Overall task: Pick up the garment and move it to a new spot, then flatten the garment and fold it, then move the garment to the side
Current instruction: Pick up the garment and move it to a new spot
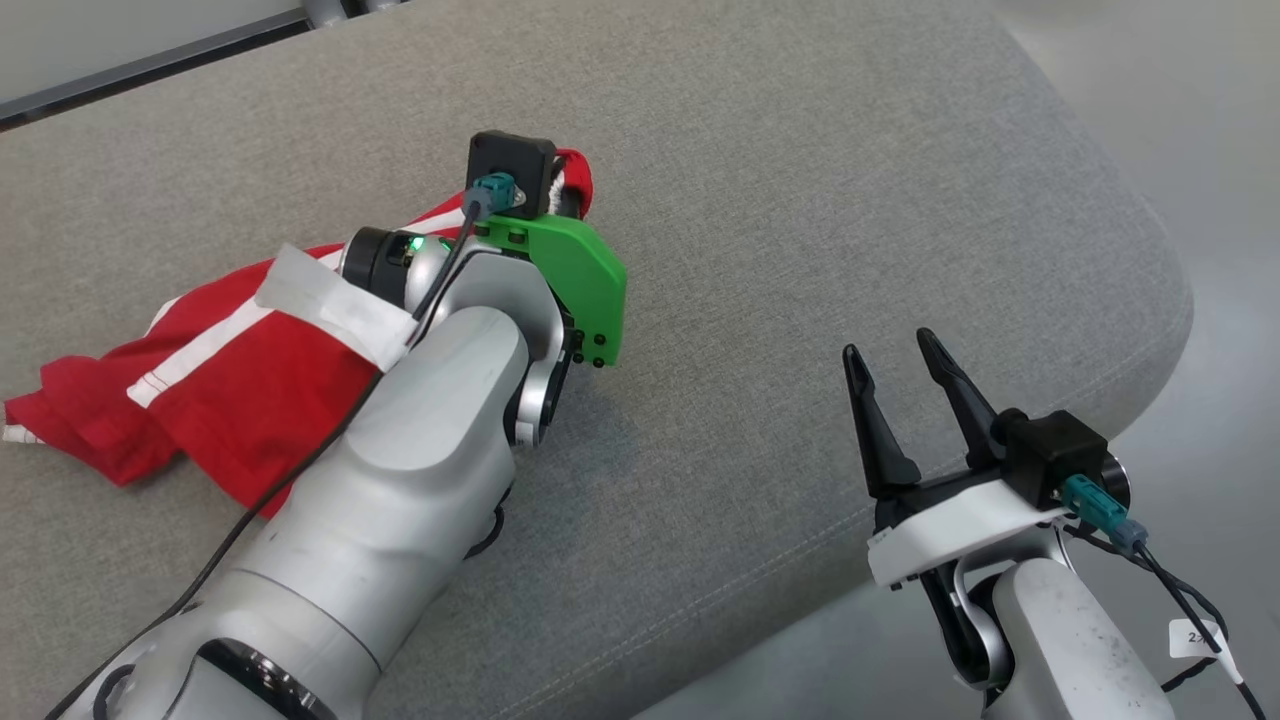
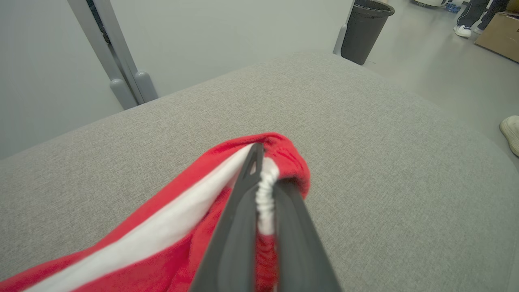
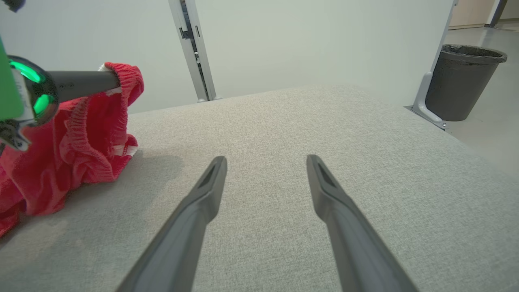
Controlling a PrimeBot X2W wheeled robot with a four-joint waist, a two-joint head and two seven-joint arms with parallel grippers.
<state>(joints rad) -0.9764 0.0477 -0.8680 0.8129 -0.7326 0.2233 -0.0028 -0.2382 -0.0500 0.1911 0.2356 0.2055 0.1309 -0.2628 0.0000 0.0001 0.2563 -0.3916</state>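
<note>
At the left of a grey upholstered pad (image 1: 800, 200), a red fabric garment (image 1: 230, 390) with a white stripe lies crumpled, its gathered elastic waistband raised off the surface. The left hand (image 2: 265, 170) is clamped on that waistband, white elastic bunched between its two dark fingers; in the head view a black camera block and green plastic wrist bracket (image 1: 580, 285) hide the grip. The right hand (image 1: 888, 345) hangs empty near the pad's front edge, fingers spread wide, well apart from the cloth. A small white tag (image 1: 1195, 635) on its cable carries writing beginning "2", the rest unreadable. Beyond the pad stands a dark grey lined waste bin (image 3: 466, 85). A white shoe (image 2: 511, 134) is cut off at the left wrist view's edge.
</note>
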